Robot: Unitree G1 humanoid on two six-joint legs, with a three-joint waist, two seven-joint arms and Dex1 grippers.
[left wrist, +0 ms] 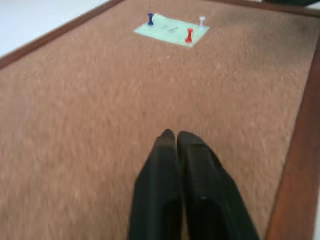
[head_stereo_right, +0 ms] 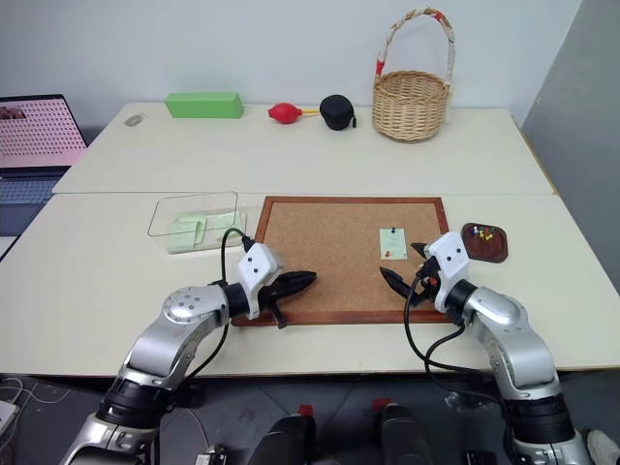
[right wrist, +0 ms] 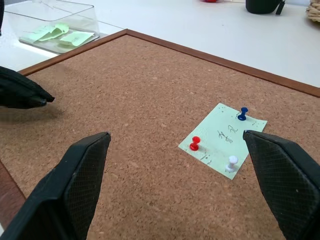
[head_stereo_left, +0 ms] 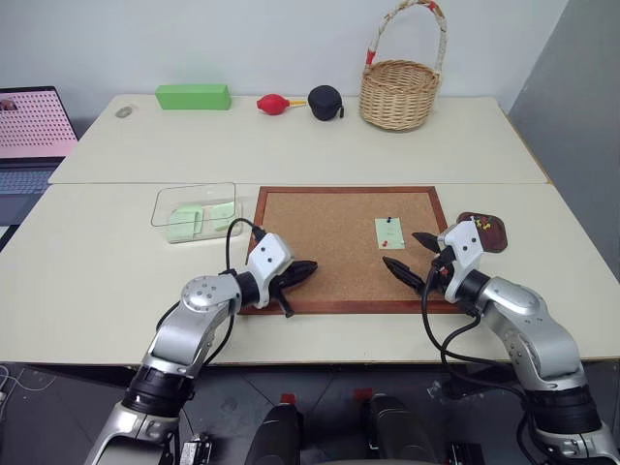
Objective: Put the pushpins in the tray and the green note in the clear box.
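Grainy corkboard (head_stereo_left: 329, 247) holds pinned green note (right wrist: 223, 139); left jaws closed empty, right wide.

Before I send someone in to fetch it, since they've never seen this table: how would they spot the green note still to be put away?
Find the wood-framed corkboard in the table's middle. Near its right side lies the green note, just left of the open right gripper. Unlike the slips in the clear box, it is pinned down by red, blue and white pushpins.

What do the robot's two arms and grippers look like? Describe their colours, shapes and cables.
Both arms have silver-grey metal segments with rounded joints and black collars. Each ends in a white boxy wrist housing, and a looping black cable runs along each arm. The left gripper and the right gripper each have two black, tapered fingers.
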